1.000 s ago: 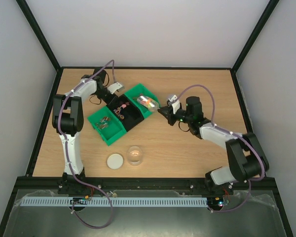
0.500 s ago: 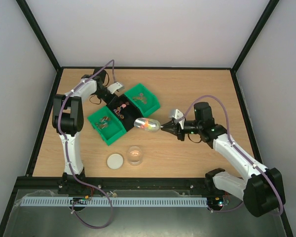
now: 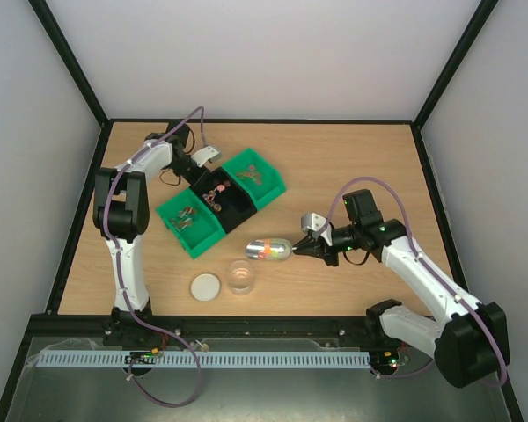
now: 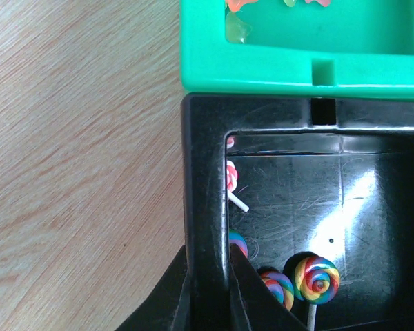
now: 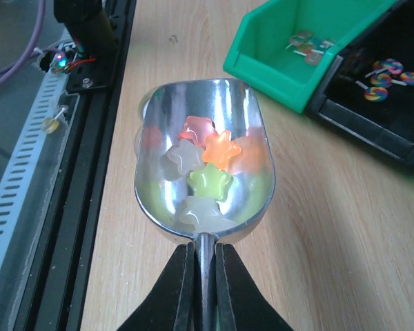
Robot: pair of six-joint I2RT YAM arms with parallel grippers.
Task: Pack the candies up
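Observation:
My right gripper (image 5: 205,248) is shut on the handle of a metal scoop (image 5: 203,152), which holds several star-shaped candies (image 5: 210,162) in orange, pink, green and white. Seen from above, the scoop (image 3: 268,249) hovers level just up and right of the small clear jar (image 3: 241,275), with the right gripper (image 3: 304,246) behind it. More candies (image 3: 258,178) lie in the far green bin (image 3: 273,185). My left gripper (image 4: 207,289) is shut on the side wall of the black bin (image 4: 207,172), one finger inside and one outside.
The black bin (image 3: 222,198) with swirl lollipops (image 4: 317,276) sits between two green bins; the nearer green bin (image 3: 189,221) holds wrapped sweets. A white lid (image 3: 205,287) lies left of the jar. The black front rail (image 5: 90,138) runs some way off along the scoop's near side.
The right arm has carried the loaded scoop from the far green bin toward the near edge, down to beside the jar. The left arm has stayed still on the black bin.

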